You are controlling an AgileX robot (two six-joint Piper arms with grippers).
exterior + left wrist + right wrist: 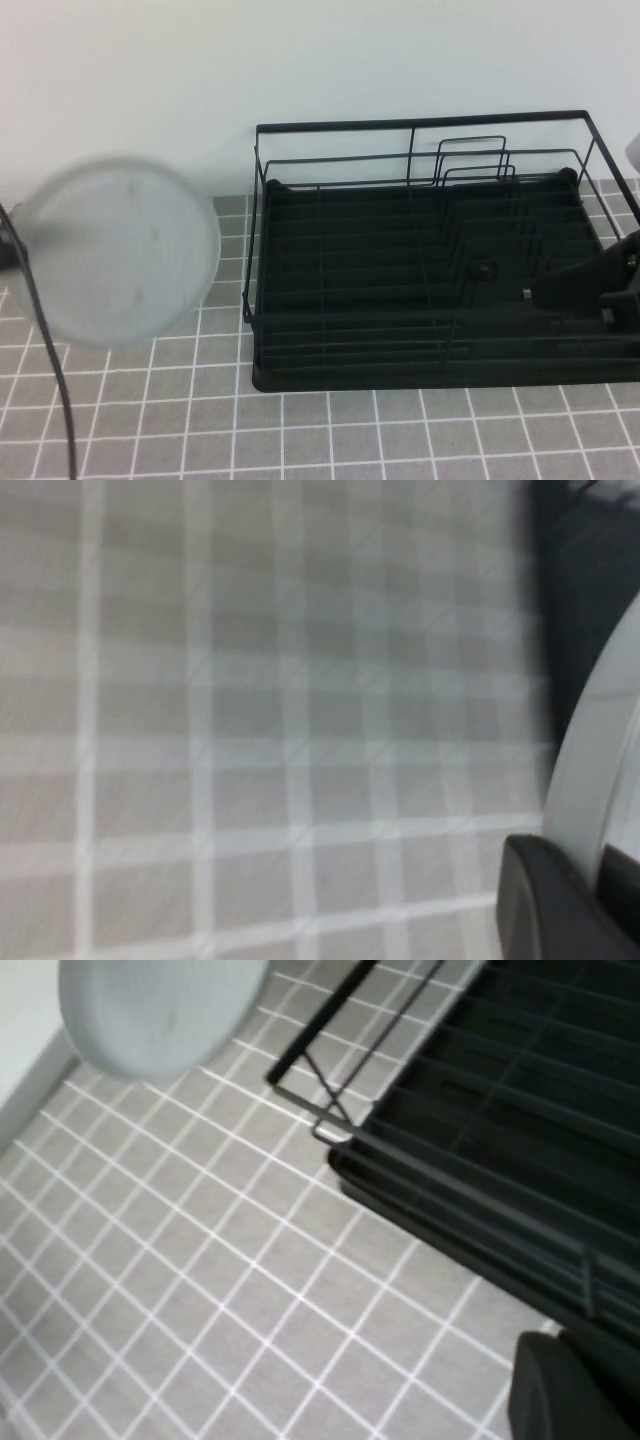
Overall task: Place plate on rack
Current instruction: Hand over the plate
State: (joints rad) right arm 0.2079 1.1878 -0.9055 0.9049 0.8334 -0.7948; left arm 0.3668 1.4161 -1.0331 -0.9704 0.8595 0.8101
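1. Plate (118,250): round, pale grey-blue, glossy, with faint small specks. It is raised off the surface at the robot's left, well apart from the rack, with its face turned toward the high camera. Its outline is blurred.
2. Rack (420,330): rectangular black wire frame on a black tray base, with upright wire dividers and a tall top rail. It stands on the surface, centre to right, with no plate in it.
3. Left gripper (575,900): at the plate's left edge, mostly hidden in the high view. In the left wrist view, one dark finger (545,890) lies against the plate's pale rim, so the fingers are clamped on the plate.
4. Right gripper (610,290): dark, at the right edge over the rack's right end. Its fingers are together, with nothing between them.
5. Surface (330,440): grey square tiles with white joints, meeting a pale wall behind.
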